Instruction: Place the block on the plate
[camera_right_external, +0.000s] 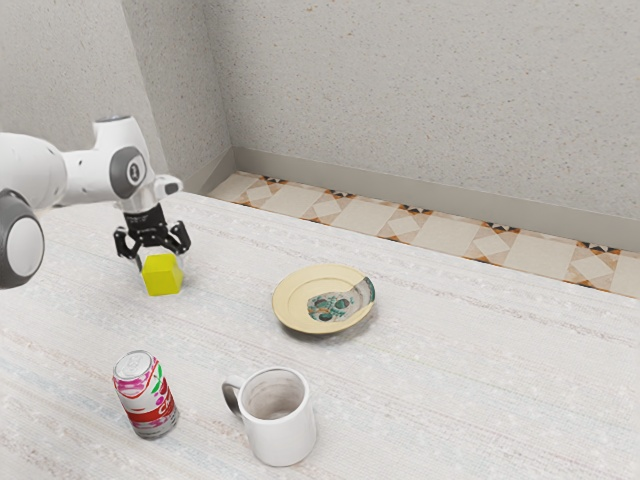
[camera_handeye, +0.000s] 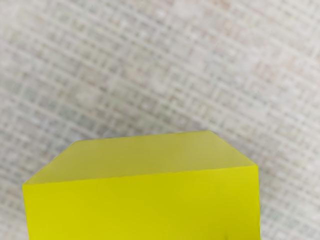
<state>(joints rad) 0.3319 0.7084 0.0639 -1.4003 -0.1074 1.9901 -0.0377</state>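
My black gripper (camera_right_external: 152, 246) is at the exterior view's left, directly over the yellow block (camera_right_external: 162, 274) and very close to it. Whether it holds the block cannot be made out. In the wrist view the block (camera_handeye: 142, 205) looms large just under the hand, its upper face and one side showing. The round cream plate (camera_right_external: 293, 307), with a teal skull-like picture on it, lies on the table toward the exterior view's right from the block. Nothing rests on the plate.
A soda can (camera_right_external: 147, 396) stands upright nearer the exterior camera than the block. Beside it is a white mug (camera_right_external: 283, 432) with its handle turned toward the can. The pale table (camera_right_external: 470, 380) ends in front of a tiled floor and a wall.
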